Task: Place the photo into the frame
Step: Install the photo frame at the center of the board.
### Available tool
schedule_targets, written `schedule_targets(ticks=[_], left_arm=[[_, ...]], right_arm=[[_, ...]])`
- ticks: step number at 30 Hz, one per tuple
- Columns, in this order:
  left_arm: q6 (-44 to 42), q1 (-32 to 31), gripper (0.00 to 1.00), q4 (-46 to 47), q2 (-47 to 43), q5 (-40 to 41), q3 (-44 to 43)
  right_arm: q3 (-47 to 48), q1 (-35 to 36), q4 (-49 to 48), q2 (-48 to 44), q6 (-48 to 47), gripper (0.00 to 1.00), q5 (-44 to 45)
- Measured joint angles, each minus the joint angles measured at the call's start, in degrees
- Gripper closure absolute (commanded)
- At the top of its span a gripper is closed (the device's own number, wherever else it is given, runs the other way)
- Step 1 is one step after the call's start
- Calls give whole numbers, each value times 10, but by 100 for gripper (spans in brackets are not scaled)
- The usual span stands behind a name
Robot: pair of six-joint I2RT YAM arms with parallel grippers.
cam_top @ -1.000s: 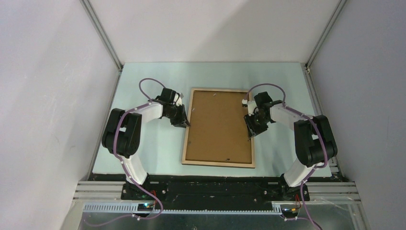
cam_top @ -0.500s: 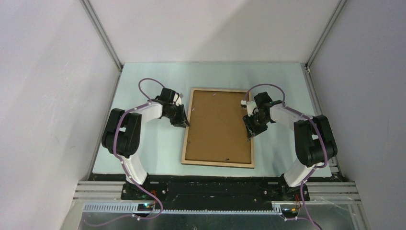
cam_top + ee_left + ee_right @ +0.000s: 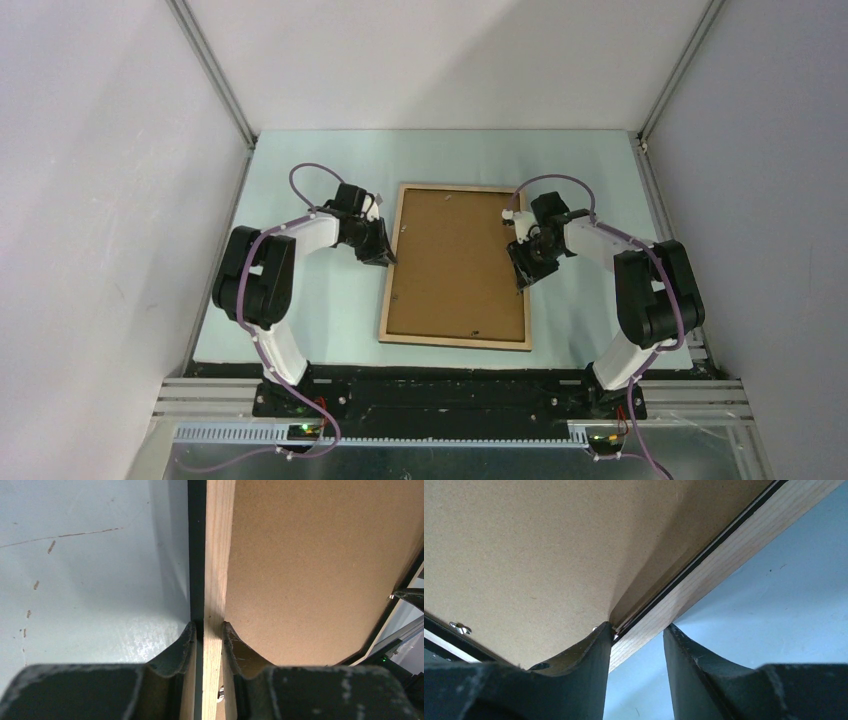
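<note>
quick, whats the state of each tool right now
left tool: closed on the frame, at its left rail
right tool: open, astride the frame's right rail, outer finger clear of it

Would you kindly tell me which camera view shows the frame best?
The top external view: the whole frame shows, back up. The left wrist view shows only one edge gripped by the left hand; the right wrist view, one edge inside the open right hand.

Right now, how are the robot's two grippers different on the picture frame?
The left gripper pinches the left rail of the frame, fingers touching both sides; the right gripper is open, one finger clear of the right rail. Both straddle a light-wood rail beside the brown backing board.
</note>
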State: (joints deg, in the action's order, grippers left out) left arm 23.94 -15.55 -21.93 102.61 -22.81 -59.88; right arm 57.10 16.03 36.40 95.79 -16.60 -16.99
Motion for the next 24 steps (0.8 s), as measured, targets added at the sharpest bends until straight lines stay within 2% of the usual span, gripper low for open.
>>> schedule_targets(ticks=[24], left_arm=[[0, 1, 100, 0, 0, -3, 0]], right_arm=[[2, -20, 13, 0, -26, 48, -22]])
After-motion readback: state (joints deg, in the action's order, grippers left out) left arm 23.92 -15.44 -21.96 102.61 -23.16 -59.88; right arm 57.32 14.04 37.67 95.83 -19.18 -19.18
